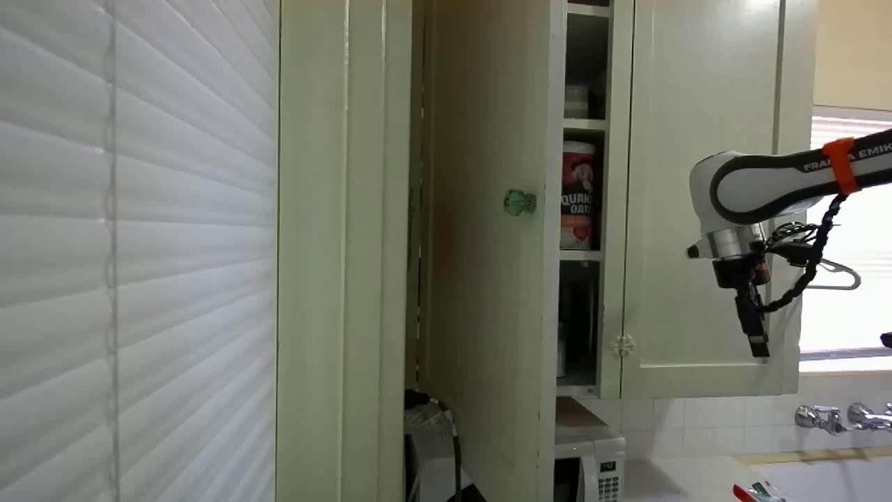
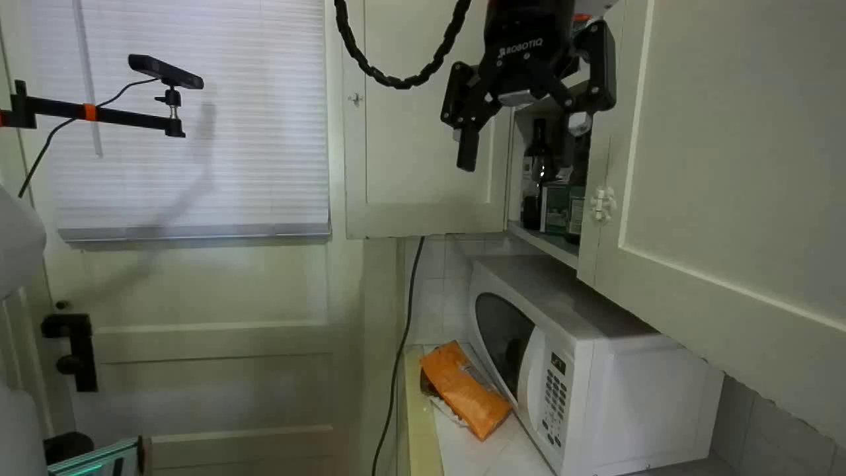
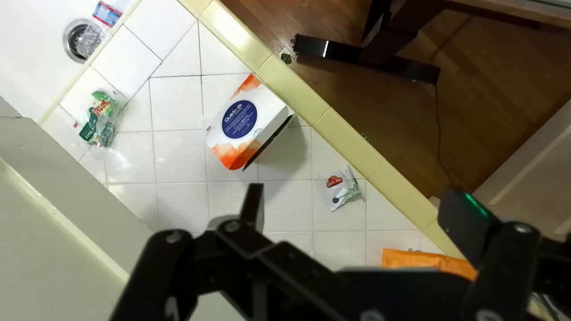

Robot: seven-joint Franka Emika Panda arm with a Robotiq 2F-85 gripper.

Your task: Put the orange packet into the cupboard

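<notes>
My gripper hangs high, fingers well apart around nothing, presumably to straddle the orange packet, which lies on the counter, left of the microwave in an exterior view. The cupboard stands open, I'd guess to receive it.

In an exterior view, the packet is lying below the gripper, on the counter, just beside the microwave. A bottle and a carton are standing behind the gripper, inside the cupboard. In the wrist view, a sachet is lying below the gripper; a box is resting left of the gripper, with the sink lying farther left.
</notes>
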